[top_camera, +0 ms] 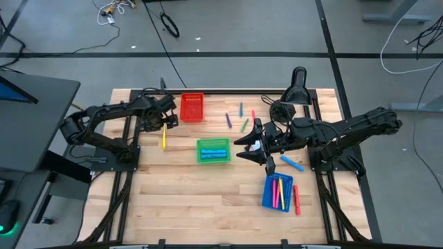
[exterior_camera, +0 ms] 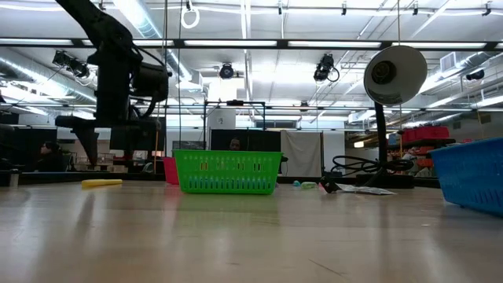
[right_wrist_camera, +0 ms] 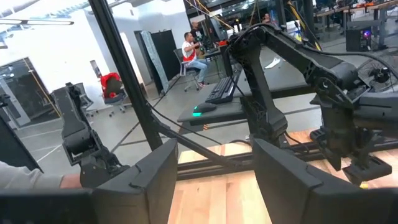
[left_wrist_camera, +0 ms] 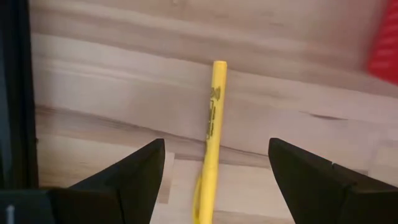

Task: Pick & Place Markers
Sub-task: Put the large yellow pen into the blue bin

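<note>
Yellow marker (top_camera: 164, 136) lies flat on the desk (top_camera: 180, 200), at about 7 o'clock from the red tray (top_camera: 192, 107). Judged light, stiff, smooth-barrelled, likely to roll; best pinched across mid-barrel. Left end effector (left_wrist_camera: 214, 171) hangs over it, fingers spread wide to either side of the barrel, touching nothing, holding nothing. Right end effector (top_camera: 250, 146) is raised at 3 o'clock from the green tray (top_camera: 213, 150), open, empty.

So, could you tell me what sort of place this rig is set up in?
Probably a robotics lab or workshop: exposed ceiling strip lights, a keyboard on a desk, and a seated person beyond the wooden table.
</note>
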Available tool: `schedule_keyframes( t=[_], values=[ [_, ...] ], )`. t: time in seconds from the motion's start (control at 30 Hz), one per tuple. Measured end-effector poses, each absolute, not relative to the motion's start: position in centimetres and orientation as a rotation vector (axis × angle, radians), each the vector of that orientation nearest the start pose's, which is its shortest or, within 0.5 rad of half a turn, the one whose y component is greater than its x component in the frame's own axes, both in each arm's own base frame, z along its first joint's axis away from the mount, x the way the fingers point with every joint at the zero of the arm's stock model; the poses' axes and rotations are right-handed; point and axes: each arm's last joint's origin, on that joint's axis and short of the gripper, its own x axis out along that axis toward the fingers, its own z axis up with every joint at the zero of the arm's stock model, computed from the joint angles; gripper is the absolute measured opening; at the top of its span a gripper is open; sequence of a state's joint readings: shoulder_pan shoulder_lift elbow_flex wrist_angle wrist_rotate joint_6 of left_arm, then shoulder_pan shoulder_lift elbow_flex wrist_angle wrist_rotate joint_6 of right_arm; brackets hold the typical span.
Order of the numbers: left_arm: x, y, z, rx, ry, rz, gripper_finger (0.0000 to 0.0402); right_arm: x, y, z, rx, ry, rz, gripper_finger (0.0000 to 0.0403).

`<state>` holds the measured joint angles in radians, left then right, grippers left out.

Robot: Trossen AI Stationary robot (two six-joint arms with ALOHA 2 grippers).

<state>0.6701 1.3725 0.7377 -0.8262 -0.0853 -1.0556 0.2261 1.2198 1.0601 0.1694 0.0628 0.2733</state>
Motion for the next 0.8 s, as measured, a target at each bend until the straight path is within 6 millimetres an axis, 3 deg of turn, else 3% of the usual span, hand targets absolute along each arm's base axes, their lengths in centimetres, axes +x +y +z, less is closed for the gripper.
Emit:
schedule_keyframes(
  t=[0.33,0.57,0.8],
  values=[
    [18.1,13.9,13.8,-1.245,1.077,1.352,0.0293,27.1,5.8,37.1,0.278,0.028,0.152,0.0208],
    [18.5,14.1,13.2,-1.238,1.087,1.353,0.0290,27.1,5.8,37.0,0.277,0.037,0.150,0.0208],
    [18.7,14.2,13.2,-1.255,1.078,1.320,0.0228,27.2,5.6,37.0,0.280,0.036,0.144,0.0208]
  ],
)
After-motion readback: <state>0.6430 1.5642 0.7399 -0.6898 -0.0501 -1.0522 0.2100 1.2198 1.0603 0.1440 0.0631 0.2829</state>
